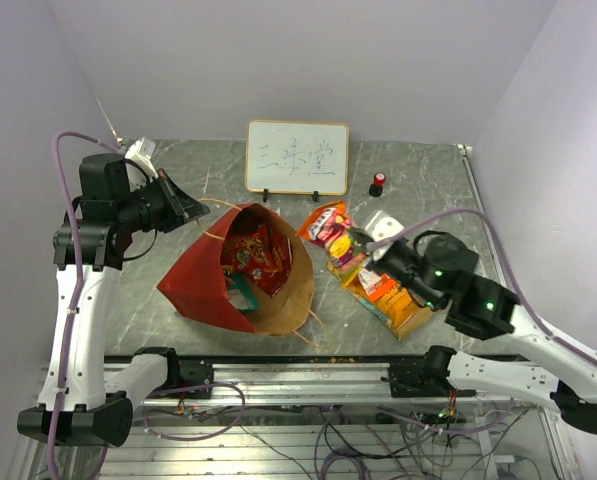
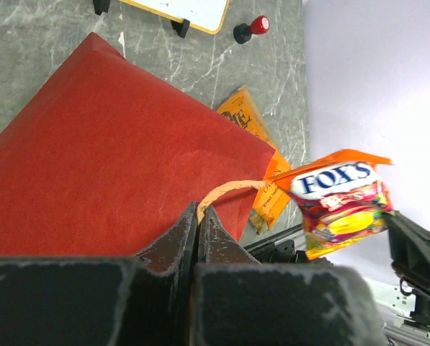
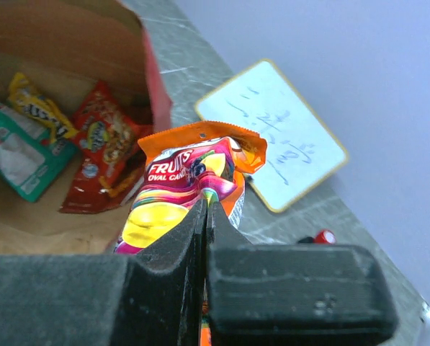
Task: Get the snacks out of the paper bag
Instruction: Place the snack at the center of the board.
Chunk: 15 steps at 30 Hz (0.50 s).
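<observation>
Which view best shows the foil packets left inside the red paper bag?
Right wrist: it looks into the red paper bag at the teal-white packet, yellow candy bar and red foil packet. Top external shows them small and crowded; left wrist shows only the bag's outside.

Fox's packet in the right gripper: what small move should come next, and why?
Probably lower the Fox's packet, pinched in the shut right gripper, onto the table beside the orange packets and release. It looks clear of the paper bag mouth, and more snacks lie inside.
</observation>
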Tool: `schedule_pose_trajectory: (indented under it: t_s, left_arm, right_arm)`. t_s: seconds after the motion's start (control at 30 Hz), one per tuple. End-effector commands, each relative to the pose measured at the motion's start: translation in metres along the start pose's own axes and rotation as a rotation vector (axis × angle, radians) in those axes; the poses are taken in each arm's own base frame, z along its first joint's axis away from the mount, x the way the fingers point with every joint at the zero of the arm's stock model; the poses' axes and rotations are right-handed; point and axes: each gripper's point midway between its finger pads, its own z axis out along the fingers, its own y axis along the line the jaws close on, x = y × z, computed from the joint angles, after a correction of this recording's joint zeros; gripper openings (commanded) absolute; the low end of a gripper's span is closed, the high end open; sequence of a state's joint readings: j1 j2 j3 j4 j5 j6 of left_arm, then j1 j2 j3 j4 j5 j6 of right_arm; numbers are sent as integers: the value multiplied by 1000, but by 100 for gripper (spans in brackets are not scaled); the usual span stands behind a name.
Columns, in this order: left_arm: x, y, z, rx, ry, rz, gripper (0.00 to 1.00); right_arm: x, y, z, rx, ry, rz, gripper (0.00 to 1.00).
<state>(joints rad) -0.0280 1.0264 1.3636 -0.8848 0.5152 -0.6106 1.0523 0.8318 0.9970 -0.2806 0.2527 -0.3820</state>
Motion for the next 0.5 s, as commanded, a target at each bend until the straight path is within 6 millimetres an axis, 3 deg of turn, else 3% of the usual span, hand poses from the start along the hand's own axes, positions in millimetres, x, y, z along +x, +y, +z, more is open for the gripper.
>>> schedule_pose_trajectory:
  t_s: [0.0,0.13,0.23,0.33,0.47]
  left_arm:
    - [-4,1,1,-3,-23,8,7]
    - [-7,0,0,-7,-21,13,7]
    - [-9,-3,1,1,-20,10,7]
    - [-8,-5,4,29,-19,-8,7]
    - [-3,-6,10,55,-4,-44,7]
  right_arm:
    - [9,-44,-40,200,53,22,0]
    - [46,-64,-47,426,175,135,0]
    - [71,-62,-37,526,250,217,0]
    - [121,-58,-25,642,303,321,0]
    - [195,-54,-23,752,338,632,0]
